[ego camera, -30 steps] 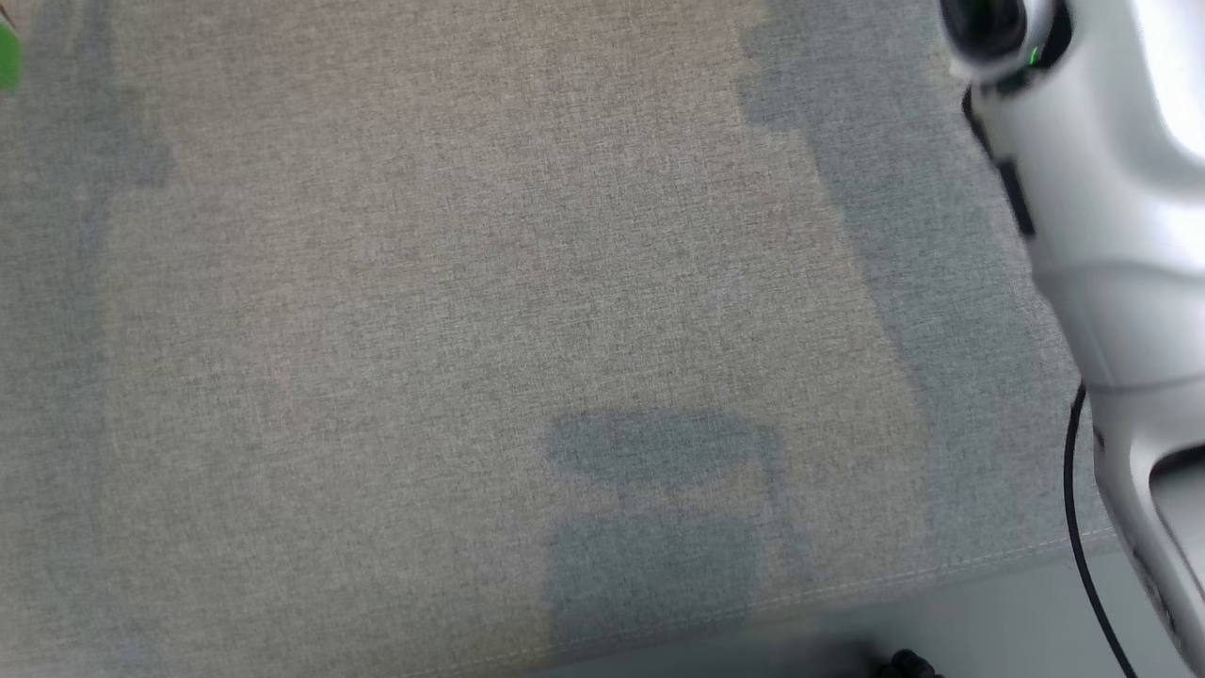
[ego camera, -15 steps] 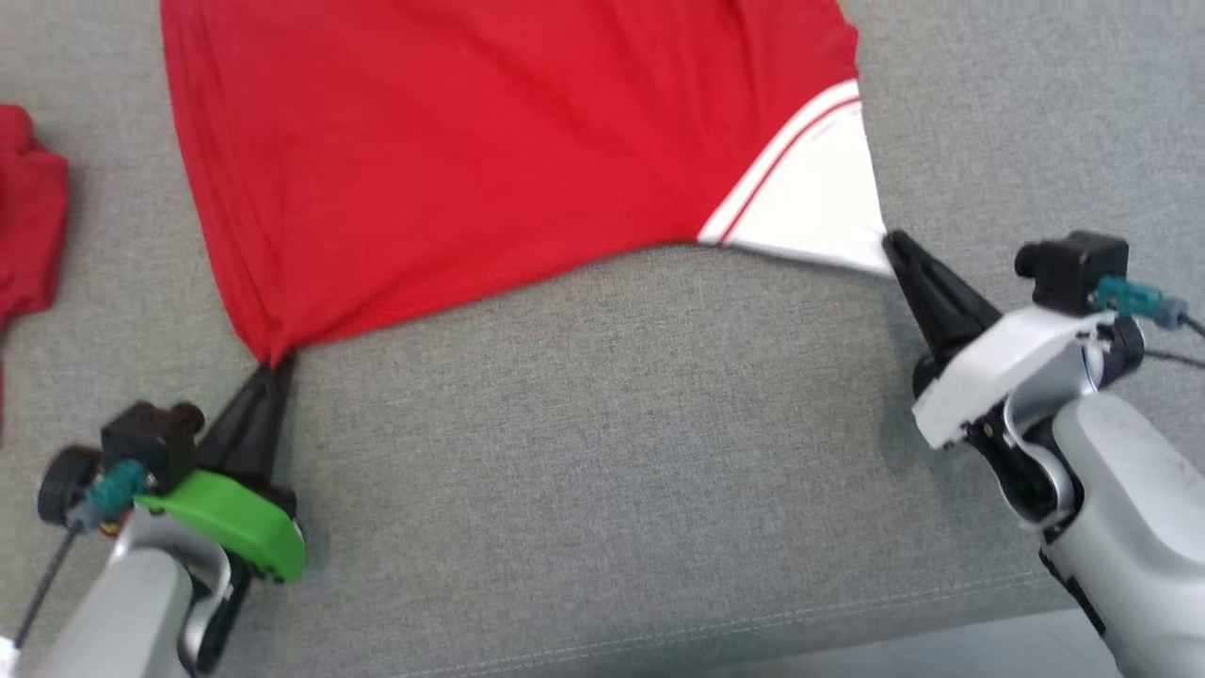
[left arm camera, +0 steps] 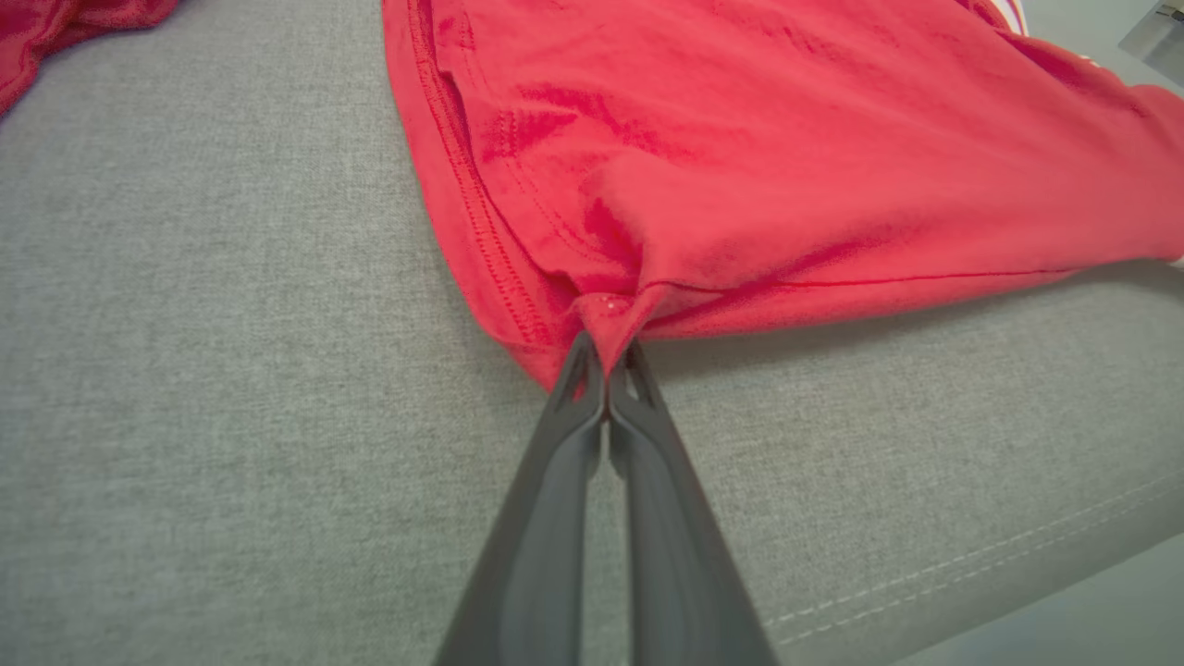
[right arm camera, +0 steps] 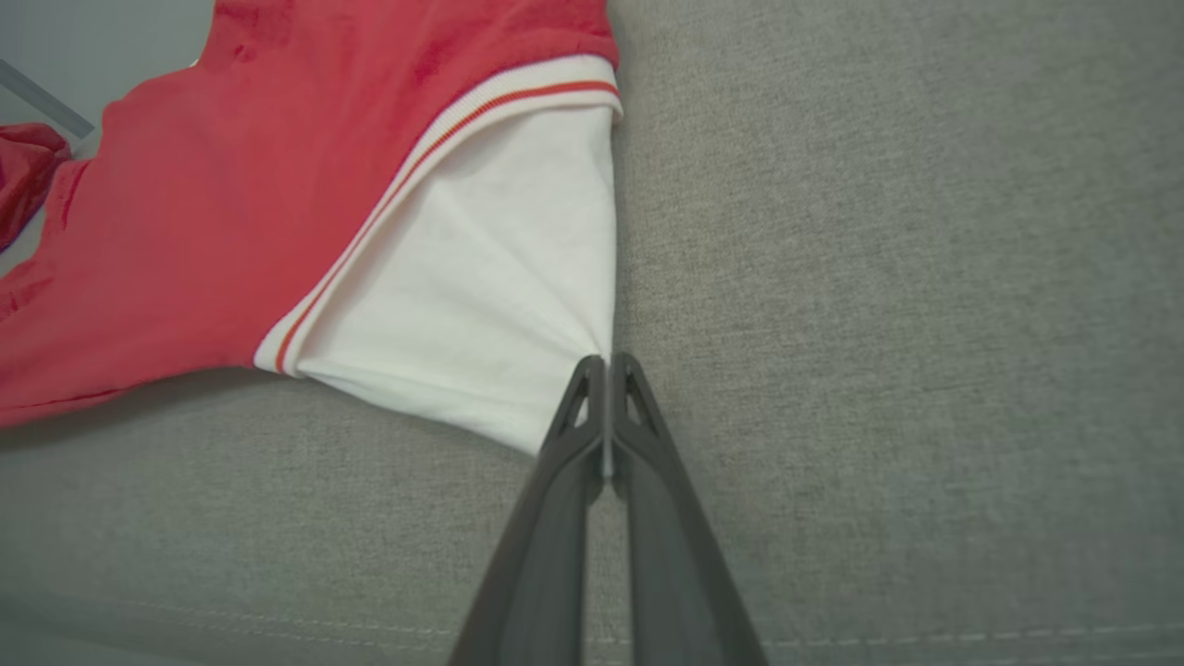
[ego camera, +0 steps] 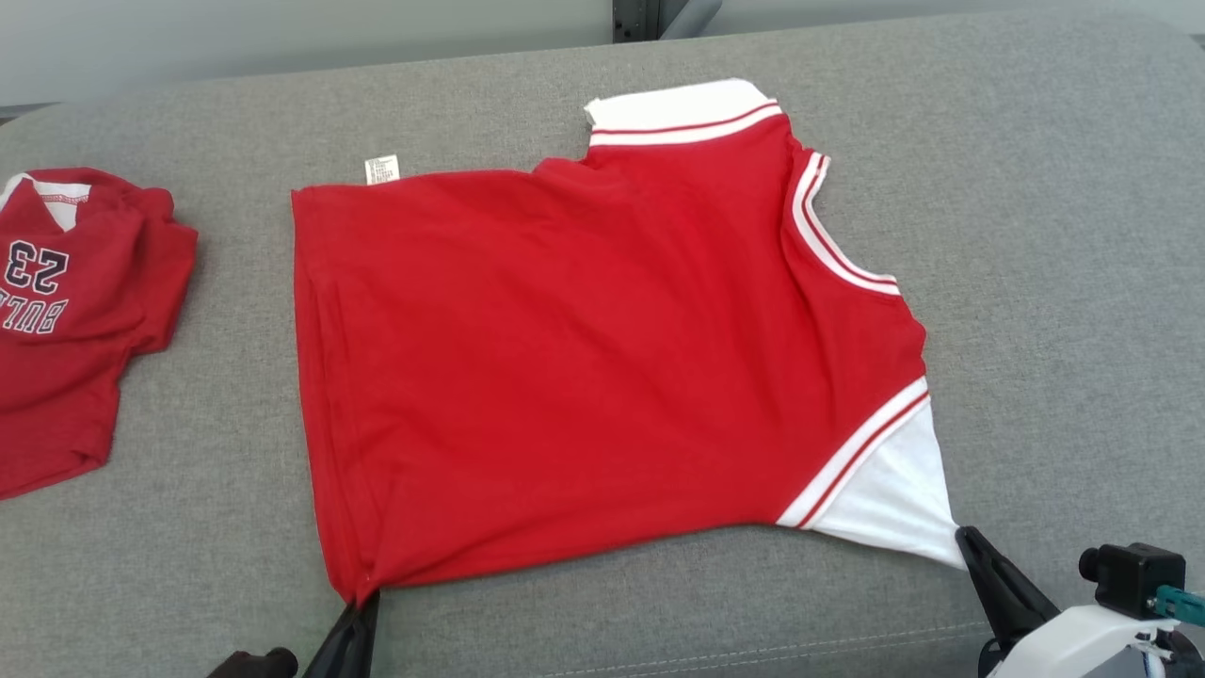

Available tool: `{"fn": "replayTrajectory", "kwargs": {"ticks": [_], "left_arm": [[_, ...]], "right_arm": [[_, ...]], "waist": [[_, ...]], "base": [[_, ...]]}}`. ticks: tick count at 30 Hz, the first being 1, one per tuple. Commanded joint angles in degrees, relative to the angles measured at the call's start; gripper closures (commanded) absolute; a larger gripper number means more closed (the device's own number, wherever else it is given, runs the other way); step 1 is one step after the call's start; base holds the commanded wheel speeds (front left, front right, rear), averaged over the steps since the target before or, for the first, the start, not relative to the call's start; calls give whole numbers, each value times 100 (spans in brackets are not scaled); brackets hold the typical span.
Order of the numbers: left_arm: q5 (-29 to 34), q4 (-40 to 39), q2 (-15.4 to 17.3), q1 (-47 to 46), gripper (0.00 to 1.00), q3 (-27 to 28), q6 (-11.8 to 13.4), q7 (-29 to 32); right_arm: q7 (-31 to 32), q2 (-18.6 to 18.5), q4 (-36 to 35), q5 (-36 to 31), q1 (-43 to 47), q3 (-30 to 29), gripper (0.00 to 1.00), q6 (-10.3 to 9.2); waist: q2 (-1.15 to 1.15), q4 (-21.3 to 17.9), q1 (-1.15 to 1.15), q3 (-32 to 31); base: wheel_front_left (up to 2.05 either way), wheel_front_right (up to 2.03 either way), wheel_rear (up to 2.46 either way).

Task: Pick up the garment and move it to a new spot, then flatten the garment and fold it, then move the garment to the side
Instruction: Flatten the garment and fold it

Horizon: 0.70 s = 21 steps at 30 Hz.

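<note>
Garment (ego camera: 584,358): red, spread flat at the centre of the grey cushion (ego camera: 1054,235).
Left tool (ego camera: 365,595): pinched tight on its near-left hem corner.
Right tool (ego camera: 962,537): pinched tight on its near-right white corner.

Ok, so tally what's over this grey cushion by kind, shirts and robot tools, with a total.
Red fabric jerseys: 2 (flat white-trimmed red jersey, crumpled red number 23 jersey)
Dark two-fingered tools: 2 (left tool, right tool)
Total: 4
</note>
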Motion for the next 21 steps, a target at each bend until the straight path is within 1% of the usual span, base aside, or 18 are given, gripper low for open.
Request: {"fn": "replayTrajectory", "kwargs": {"ticks": [1, 5, 7, 9, 11, 14, 15, 16, 18, 21], "left_arm": [[61, -59, -64, 206, 100, 67, 56, 0], [66, -229, -271, 553, 100, 145, 116, 0], [23, -329, -319, 709, 100, 145, 150, 0], [-7, -479, -309, 775, 100, 121, 179, 58], [-21, -711, -247, 751, 100, 79, 157, 213], [-167, -1104, -142, 546, 100, 130, 104, 551], [-321, -1432, -39, 405, 100, 216, 101, 852], [-438, -1603, -14, 349, 100, 269, 93, 1027], [-597, -1947, 122, 206, 100, 372, 121, 1389], [-964, -2364, 235, -89, 100, 539, 130, 1922]], "right_arm": [[12, 61, -92, -97, 194, -141, 100, -10], [89, 312, -329, -297, 559, -376, 100, -10], [147, 372, -494, -359, 598, -477, 100, -10], [194, 419, -673, -439, 513, -570, 100, -10], [255, 471, -878, -471, 337, -633, 100, -9], [416, 481, -1176, -531, -60, -670, 100, -9], [553, 474, -1319, -573, -415, -665, 100, -9], [624, 475, -1375, -597, -628, -654, 100, -9], [796, 467, -1409, -651, -1056, -574, 100, -9], [1021, 498, -1269, -662, -1659, -447, 100, -9]], "waist": [[48, 40, 1, -151], [48, -19, 1, -172], [48, -57, 1, -152], [48, -74, 1, -104], [48, -59, 1, -48], [48, -37, 1, 76], [48, -12, 1, 150], [48, 1, 1, 187], [48, 25, 1, 257], [48, 90, 1, 350]], "base": [[0, 0, 0], [0, 0, 0], [0, 0, 0], [0, 0, 0], [0, 0, 0], [0, 0, 0], [0, 0, 0], [0, 0, 0], [0, 0, 0], [0, 0, 0]]}}
